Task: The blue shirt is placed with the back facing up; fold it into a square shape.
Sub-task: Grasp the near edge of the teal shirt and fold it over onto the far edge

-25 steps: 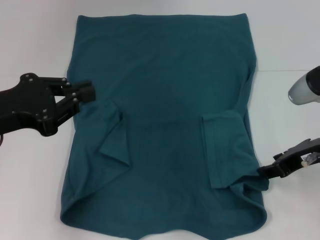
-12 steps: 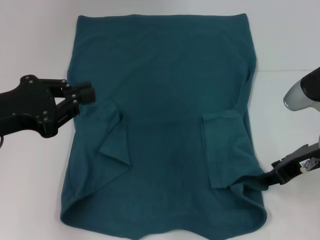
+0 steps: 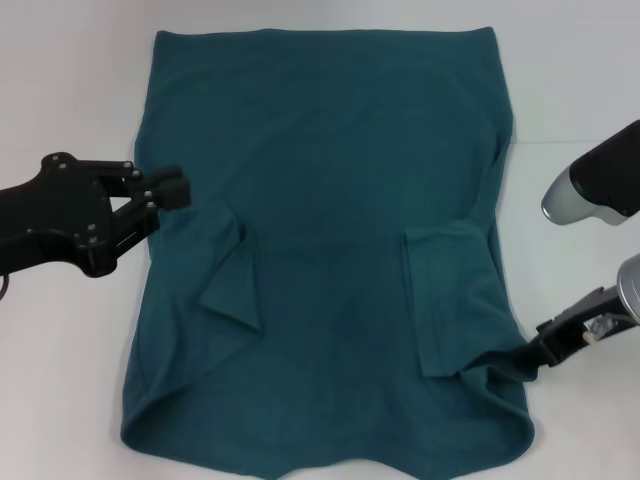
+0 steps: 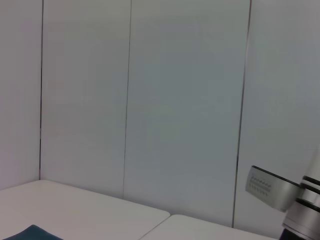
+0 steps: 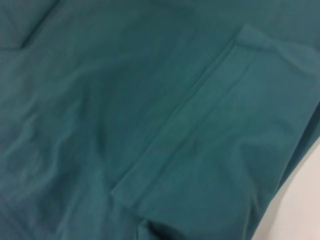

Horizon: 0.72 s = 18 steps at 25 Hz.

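My left gripper (image 3: 172, 188), fingers together holding nothing, at the left edge of the blue shirt (image 3: 330, 200) | shirt spread flat on the white table (image 3: 70, 380), both sleeves folded inward | my right gripper (image 3: 530, 355) pinching the shirt's right edge near me.

The head view looks steeply down on the whole blue shirt (image 3: 320, 250), the right wrist view sits close over its folded sleeve, and the left wrist view faces level toward wall panels (image 4: 150, 100).
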Each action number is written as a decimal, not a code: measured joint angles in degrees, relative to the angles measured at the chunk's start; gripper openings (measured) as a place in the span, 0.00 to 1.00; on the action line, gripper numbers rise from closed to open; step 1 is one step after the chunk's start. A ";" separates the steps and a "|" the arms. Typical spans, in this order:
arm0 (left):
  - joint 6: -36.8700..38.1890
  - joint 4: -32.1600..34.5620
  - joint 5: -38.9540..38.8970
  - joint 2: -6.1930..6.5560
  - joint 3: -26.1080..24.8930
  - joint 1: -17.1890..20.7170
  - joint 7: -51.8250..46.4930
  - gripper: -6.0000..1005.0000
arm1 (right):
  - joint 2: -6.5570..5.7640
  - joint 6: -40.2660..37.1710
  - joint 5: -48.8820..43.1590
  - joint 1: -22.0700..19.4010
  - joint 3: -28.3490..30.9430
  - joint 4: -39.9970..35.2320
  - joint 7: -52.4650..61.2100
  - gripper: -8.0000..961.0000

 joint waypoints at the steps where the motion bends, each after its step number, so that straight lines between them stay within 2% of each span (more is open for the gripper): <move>1: 0.00 -0.02 0.01 0.00 0.00 0.04 0.19 0.10 | -0.02 0.45 -0.17 0.20 -0.11 0.12 0.34 0.56; 14: -0.05 -0.47 0.20 0.00 -0.18 0.10 0.40 0.10 | 0.00 3.36 -1.83 3.34 -1.28 5.35 0.70 0.52; 18: -0.05 -0.47 0.20 0.00 -0.18 0.10 0.45 0.10 | -0.01 4.35 -1.51 3.64 -1.34 5.93 0.70 0.45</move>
